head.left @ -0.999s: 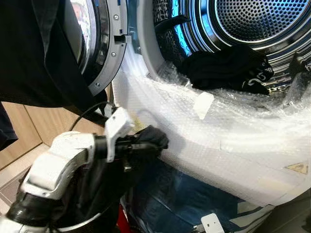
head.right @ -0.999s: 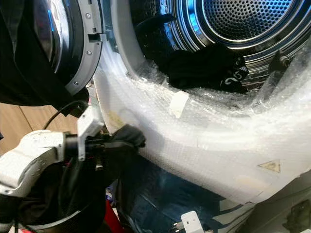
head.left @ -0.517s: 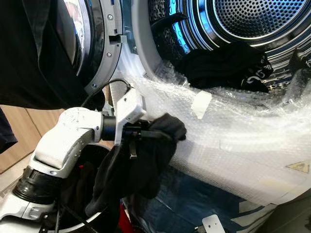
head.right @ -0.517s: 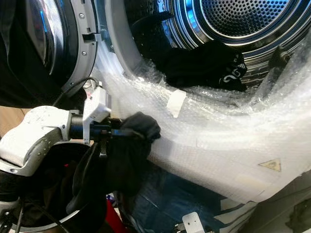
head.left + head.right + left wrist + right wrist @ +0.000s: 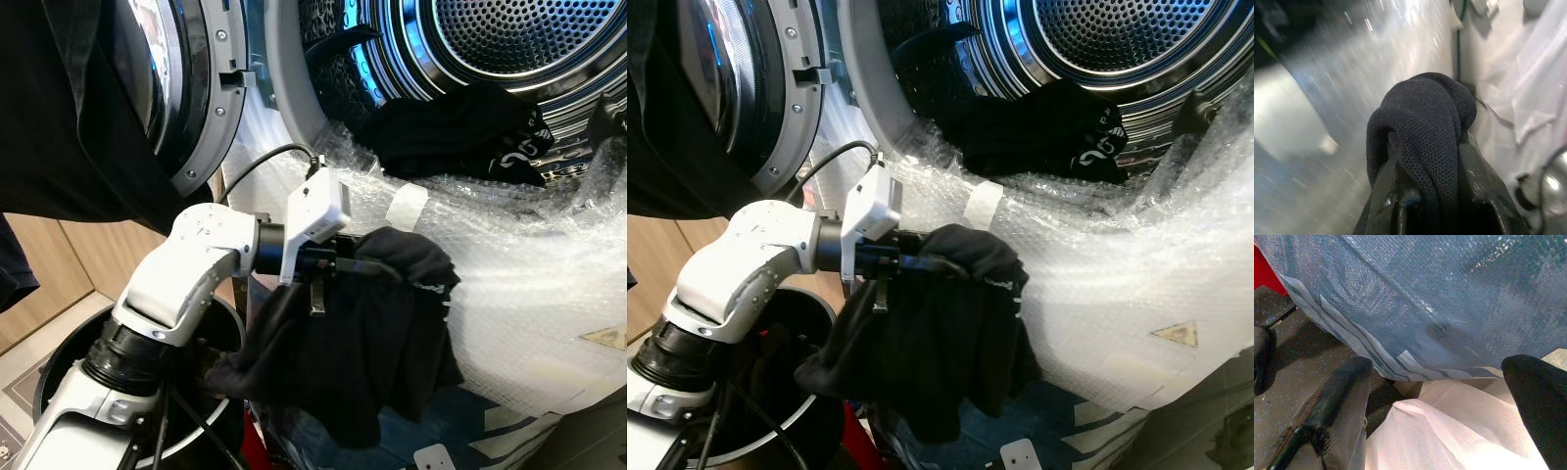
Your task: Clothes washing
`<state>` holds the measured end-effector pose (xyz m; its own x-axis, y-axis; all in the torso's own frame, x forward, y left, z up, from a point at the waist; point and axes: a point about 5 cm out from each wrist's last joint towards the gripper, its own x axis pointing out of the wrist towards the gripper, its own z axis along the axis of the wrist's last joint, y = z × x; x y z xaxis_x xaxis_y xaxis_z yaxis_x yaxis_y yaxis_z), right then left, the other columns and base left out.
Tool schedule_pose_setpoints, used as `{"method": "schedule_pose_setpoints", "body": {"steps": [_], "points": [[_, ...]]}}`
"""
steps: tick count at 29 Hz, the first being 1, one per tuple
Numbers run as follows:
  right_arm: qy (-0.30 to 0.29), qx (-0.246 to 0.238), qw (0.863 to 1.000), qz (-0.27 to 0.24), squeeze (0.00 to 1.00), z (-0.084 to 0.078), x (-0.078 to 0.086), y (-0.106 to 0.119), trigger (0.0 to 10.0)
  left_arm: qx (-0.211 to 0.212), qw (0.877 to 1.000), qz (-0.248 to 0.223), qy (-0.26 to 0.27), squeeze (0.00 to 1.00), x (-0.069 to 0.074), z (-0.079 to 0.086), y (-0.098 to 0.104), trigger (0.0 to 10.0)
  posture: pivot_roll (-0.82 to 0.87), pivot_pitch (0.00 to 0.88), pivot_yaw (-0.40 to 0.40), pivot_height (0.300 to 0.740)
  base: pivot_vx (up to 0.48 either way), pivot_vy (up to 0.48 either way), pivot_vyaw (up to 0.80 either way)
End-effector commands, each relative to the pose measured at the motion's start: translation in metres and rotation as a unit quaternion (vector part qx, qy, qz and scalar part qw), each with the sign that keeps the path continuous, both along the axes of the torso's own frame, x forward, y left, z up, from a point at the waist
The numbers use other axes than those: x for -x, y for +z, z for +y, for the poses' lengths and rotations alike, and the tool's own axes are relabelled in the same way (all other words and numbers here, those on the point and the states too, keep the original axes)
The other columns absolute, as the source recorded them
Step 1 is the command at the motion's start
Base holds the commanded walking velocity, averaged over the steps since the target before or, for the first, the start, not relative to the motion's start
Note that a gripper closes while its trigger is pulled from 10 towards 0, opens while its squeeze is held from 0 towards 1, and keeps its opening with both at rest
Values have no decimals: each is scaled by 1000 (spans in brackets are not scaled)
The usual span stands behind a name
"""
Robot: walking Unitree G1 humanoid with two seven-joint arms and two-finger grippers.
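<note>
Since a second ago the left arm has risen from low at the frame's lower left toward the centre, and the black garment (image 5: 367, 333) it carries has come up out of the black bin (image 5: 59, 362) with it. Now the left gripper (image 5: 343, 266) sits at mid-frame, just in front of the bubble-wrapped lip (image 5: 519, 284) of the washing machine, its fingers clenched on a bunched fold of the garment; the wrist view shows the knit cloth (image 5: 1422, 127) wedged between the two black fingers (image 5: 1481, 181). From that pinch the garment hangs down, its long axis near vertical, the loose end pointing to the bottom of the frame, one tail trailing left toward the bin. More dark clothing (image 5: 460, 132) lies inside the drum (image 5: 529, 39) at upper right, well apart from the held piece. The open door (image 5: 196, 88) stands at upper left. Fingers of the right gripper (image 5: 1444, 401) are spread apart, holding nothing, over pale cloth (image 5: 1449, 435) and what seems a blue wrapped panel (image 5: 1449, 298), though the view is too close to be sure.
</note>
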<state>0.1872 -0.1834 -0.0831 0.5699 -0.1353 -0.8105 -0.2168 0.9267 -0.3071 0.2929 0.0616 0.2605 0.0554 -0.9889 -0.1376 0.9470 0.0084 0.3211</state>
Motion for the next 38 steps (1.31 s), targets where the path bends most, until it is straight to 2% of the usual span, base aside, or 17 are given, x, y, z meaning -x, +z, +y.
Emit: {"method": "schedule_pose_setpoints", "body": {"steps": [1,6,10,14,17,18,20,24,28,30,31,32,35,37,38], "points": [[-5,-1,1000,2,0,-1,2,-1,10000,-4,1000,8,-1,0,2,1,-5,0,135,0,-8,740,0,0,0],[-2,2,1000,6,0,-2,5,-2,10000,0,998,56,34,0,7,10,-29,0,125,0,-2,740,0,0,0],[-13,3,1000,5,0,-5,8,-3,10000,-30,992,104,64,0,16,19,-62,0,115,0,-8,740,0,0,0],[-15,8,1000,10,0,-9,13,-5,10000,-51,986,134,89,0,23,25,-87,0,115,0,-13,740,0,0,0],[-17,12,1000,13,0,-12,16,-5,10000,-76,982,137,105,0,24,28,-99,0,113,0,-15,740,0,0,0],[-20,15,1000,10,0,-14,15,-5,10000,-110,978,135,119,0,25,32,-111,0,110,0,-16,740,0,0,0],[-20,17,1000,8,0,-16,14,-4,10000,-124,974,138,128,0,25,35,-119,0,107,0,-15,740,0,0,0],[-23,19,1000,-3,0,-20,10,-1,10000,-115,971,157,139,0,27,35,-127,0,99,0,-13,740,0,0,0],[-23,4,999,-24,0,-22,-1,5,10000,-139,964,162,161,0,27,34,-148,0,87,0,-18,740,0,0,0],[-5,-15,1000,-23,0,-17,-4,5,10000,-141,960,179,164,0,30,33,-156,0,73,0,-19,740,0,0,0],[54,-39,998,-14,0,-7,-5,5,10000,-149,957,188,163,0,34,35,-163,0,68,0,-19,740,0,0,0],[82,-49,995,-11,0,-3,-5,5,10000,-149,957,189,164,0,35,35,-164,0,68,0,-25,740,0,0,0],[108,-71,992,-10,0,-1,-6,6,10000,-147,957,188,165,0,35,34,-164,0,72,0,-33,740,0,0,0],[112,-98,989,-20,576,-7,-12,12,10000,-153,956,182,170,0,34,36,-164,0,80,0,-39,740,0,0,0],[117,-126,985,-16,1000,-11,-12,13,10000,-157,956,177,173,0,33,38,-165,0,78,0,-39,740,0,0,0]]}}
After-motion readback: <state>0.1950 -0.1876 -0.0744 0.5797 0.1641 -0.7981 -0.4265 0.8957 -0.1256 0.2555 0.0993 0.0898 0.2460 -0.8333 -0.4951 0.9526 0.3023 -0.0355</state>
